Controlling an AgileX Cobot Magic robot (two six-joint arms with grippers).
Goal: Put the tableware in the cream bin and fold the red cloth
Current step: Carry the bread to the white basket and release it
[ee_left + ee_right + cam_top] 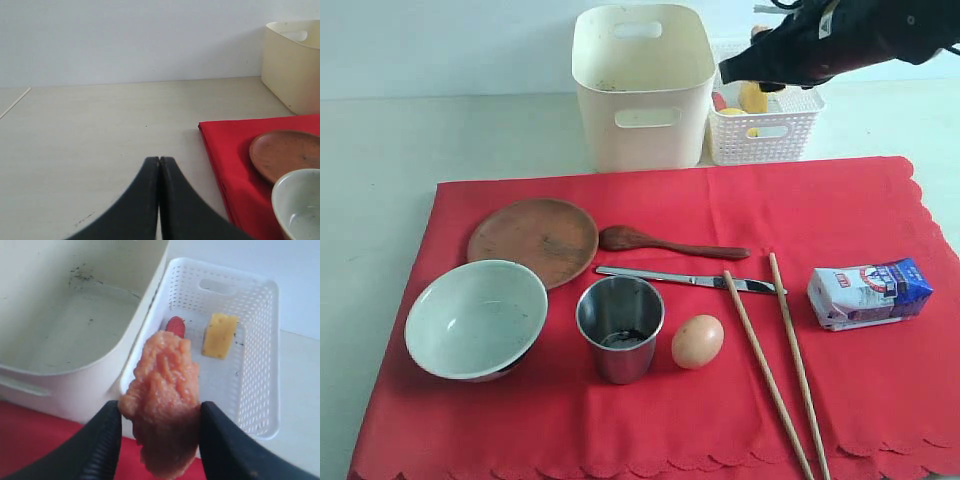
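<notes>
On the red cloth (860,220) lie the brown plate (532,240), pale bowl (475,315), steel cup (620,325), wooden spoon (670,243), knife (690,279) and two chopsticks (770,370). Behind the cloth stands the cream bin (640,90), with nothing inside. My right gripper (160,412) hangs above the near rim of the white basket (255,355), shut on a lumpy orange-pink piece of food (165,390). Off the cloth's left edge, my left gripper (159,160) is shut on nothing over bare table.
The lattice basket (765,135) to the right of the bin holds a yellow cheese wedge (220,335) and a red sausage piece (175,326). An egg (697,341) sits beside the cup. A blue-white milk carton (868,293) lies at the cloth's right.
</notes>
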